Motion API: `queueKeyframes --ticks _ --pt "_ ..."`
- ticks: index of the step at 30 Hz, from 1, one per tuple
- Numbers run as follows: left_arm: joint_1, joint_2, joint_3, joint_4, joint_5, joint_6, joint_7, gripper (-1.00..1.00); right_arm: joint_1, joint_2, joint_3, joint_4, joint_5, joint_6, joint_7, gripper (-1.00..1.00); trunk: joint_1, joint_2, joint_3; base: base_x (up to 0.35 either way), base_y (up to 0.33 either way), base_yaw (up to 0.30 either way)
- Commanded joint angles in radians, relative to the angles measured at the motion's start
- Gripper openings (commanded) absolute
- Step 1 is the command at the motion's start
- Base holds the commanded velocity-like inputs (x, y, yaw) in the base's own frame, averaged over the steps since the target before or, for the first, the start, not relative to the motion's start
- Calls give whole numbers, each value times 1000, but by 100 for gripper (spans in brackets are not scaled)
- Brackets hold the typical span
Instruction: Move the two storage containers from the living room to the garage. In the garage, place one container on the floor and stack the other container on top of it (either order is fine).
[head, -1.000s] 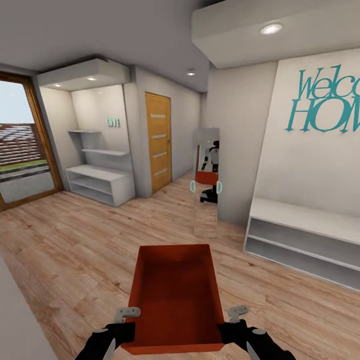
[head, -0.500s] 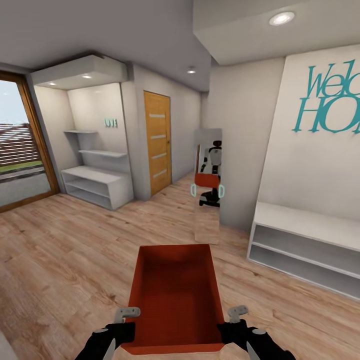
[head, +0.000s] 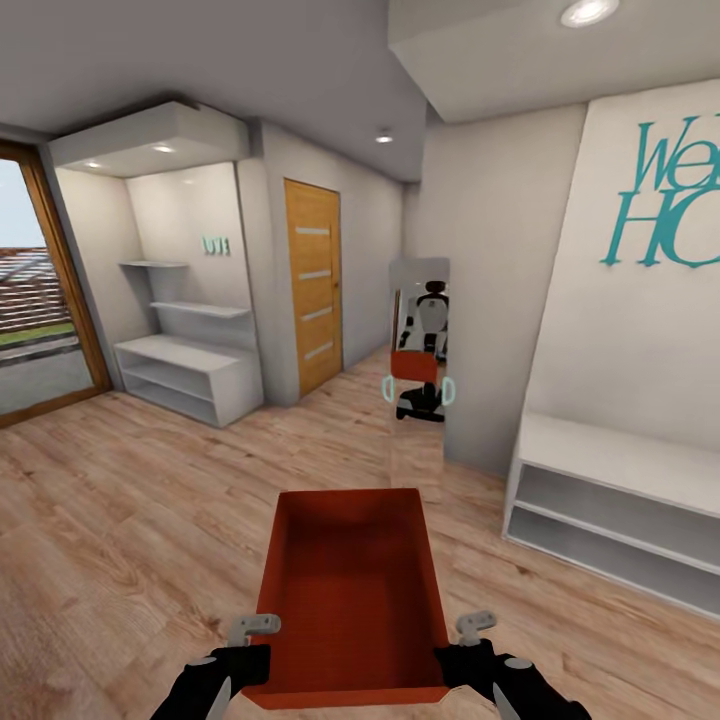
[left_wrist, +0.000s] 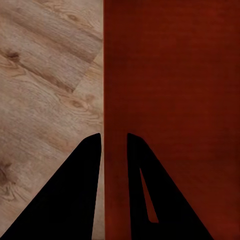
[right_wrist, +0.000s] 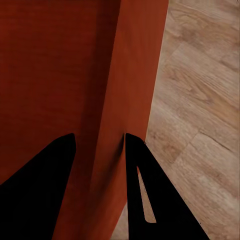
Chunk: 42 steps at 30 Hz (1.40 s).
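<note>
While both grippers, left gripper (head: 252, 655) and right gripper (head: 470, 650), pinch the container (head: 350, 590) walls at lower centre, carry level.

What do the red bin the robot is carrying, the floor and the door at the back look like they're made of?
The red bin looks like red-stained wood: thin, orange-red walls with fine grain, though plastic is possible. The floor looks like light wood planks or laminate, with visible grain, knots and plank seams. The door looks like orange-toned wood veneer with pale horizontal strips, perhaps frosted glass.
</note>
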<state>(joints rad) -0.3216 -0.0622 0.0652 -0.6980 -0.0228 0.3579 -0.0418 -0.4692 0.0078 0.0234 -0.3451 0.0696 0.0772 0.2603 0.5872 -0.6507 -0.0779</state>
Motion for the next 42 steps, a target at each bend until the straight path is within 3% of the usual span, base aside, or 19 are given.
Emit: queueKeyframes --ticks 1,20,42 --pt "-1 18 8 0 -28 6 20 -100 0 -1 21 -5 -11 -13 80 -100 1 -1 -2 328 0 0" --pt "-1 18 8 0 -28 6 20 -100 0 0 21 -5 -10 -13 80 -100 1 -1 -2 328 28 0" --pt "-1 18 8 0 -28 6 20 -100 0 -1 21 -5 -7 -13 80 -100 1 -1 -2 288 198 0"
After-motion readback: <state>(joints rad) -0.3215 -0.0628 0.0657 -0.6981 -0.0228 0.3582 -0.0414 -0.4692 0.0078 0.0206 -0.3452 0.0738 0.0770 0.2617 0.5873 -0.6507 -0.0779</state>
